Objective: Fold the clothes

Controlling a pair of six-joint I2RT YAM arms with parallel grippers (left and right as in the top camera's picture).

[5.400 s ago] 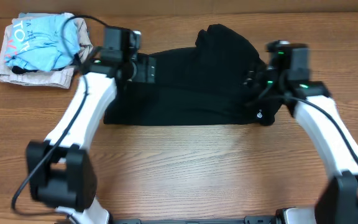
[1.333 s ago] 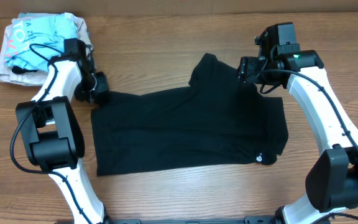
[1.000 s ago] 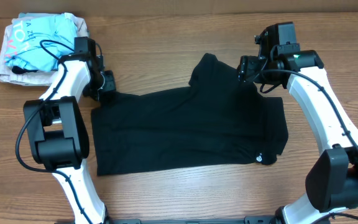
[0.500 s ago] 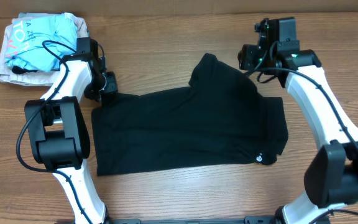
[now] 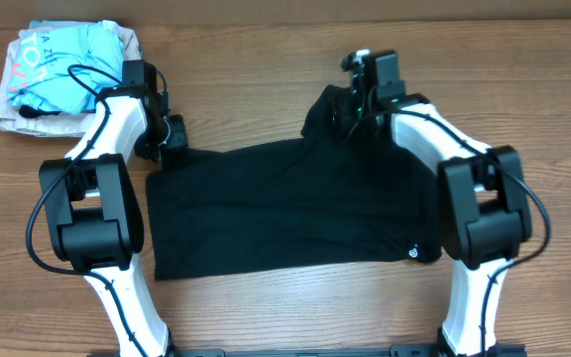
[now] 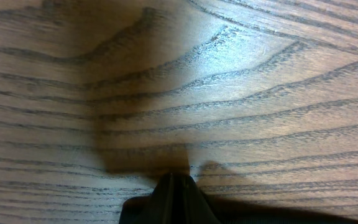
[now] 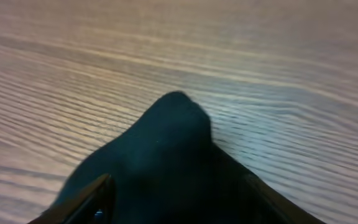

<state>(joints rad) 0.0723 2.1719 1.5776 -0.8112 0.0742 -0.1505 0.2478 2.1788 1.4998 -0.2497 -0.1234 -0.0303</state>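
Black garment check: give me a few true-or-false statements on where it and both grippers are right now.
The black garment lies spread mostly flat on the table. True.
Its white mark is beside the left gripper. False: it sits near the front corner on the right arm's side.
The left gripper is shut on a far corner. True.
The right gripper is at the front hem. False: it is at the sleeve on the far edge.
The light-blue shirt lies on the black garment. False: it lies apart, on a beige garment.
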